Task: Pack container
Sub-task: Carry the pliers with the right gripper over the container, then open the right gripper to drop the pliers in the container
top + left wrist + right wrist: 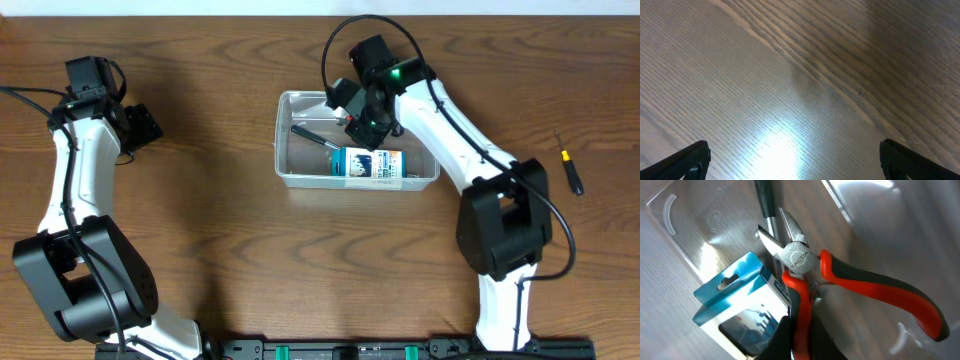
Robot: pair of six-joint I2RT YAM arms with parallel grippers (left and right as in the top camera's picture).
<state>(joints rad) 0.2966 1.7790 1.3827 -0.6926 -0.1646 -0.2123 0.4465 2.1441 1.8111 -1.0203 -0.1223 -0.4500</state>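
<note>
Right gripper (362, 125) has the pliers (850, 285) pinched, low inside the container (285, 178), mid-table toward the far edge. Next up, I'd guess: let go, then fetch the screwdriver (572, 172) by the right edge. Left gripper (795, 155) hangs spread, empty.

This looks like a robotics lab or test bench, not a home. A white-and-black robot arm on the left (72, 180) and another on the right (455, 125) stand at the near edge of a wood-grain table (230, 200), beside a black rail (340, 350) with green clips. A black cable (345, 30) loops in the open. Workshop goods lie about: a small screwdriver (572, 172) on the bare wood, and pliers (840, 280) with red handles and a boxed item (740, 305) in a clear tub (285, 140). The pale strip at the far edge may be wall or floor.
</note>
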